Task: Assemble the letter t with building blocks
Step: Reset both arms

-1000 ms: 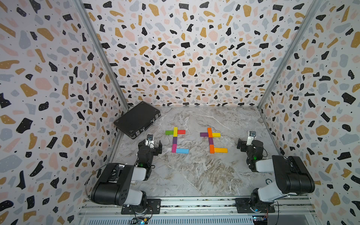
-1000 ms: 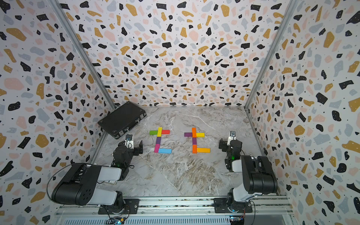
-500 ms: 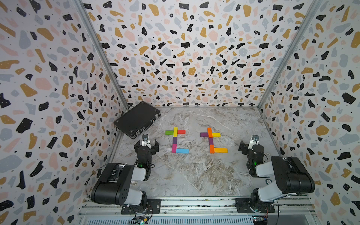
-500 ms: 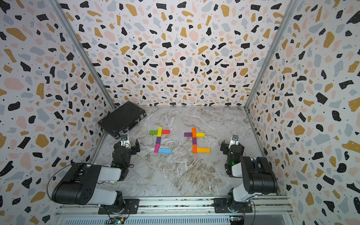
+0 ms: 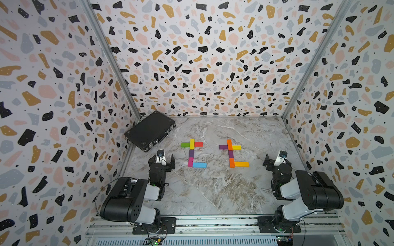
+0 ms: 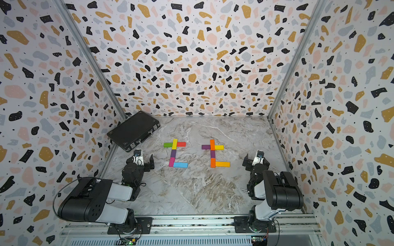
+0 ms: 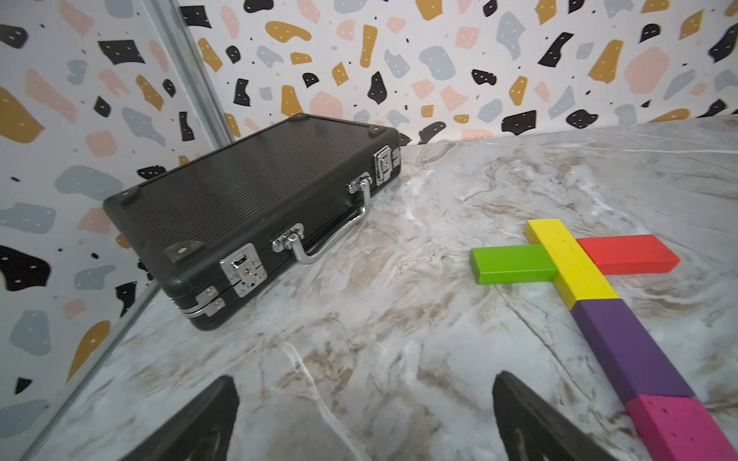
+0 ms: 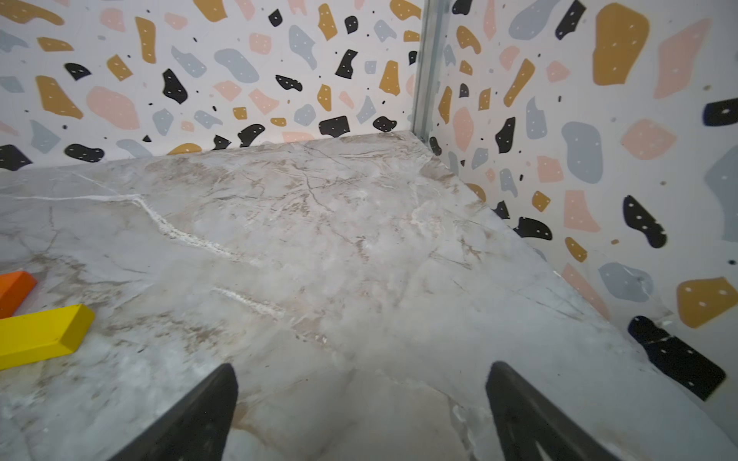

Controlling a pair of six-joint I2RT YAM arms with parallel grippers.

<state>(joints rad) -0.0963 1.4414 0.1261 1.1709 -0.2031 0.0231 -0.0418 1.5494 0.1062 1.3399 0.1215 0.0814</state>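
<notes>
Letters look done: left gripper (image 5: 161, 159) and right gripper (image 5: 276, 160), wide open, empty, should retreat without nudging building blocks (image 5: 191, 153)

The left arm (image 5: 128, 198) and right arm (image 5: 315, 191) share bulky matte-black joint housings joined by pale grey links. A thin black cable (image 5: 95, 197) loops beside the left arm's housing. The left end effector (image 5: 162, 160) and right end effector (image 5: 277, 160) have black tapered fingers (image 7: 531, 423) and white camera blocks.
</notes>
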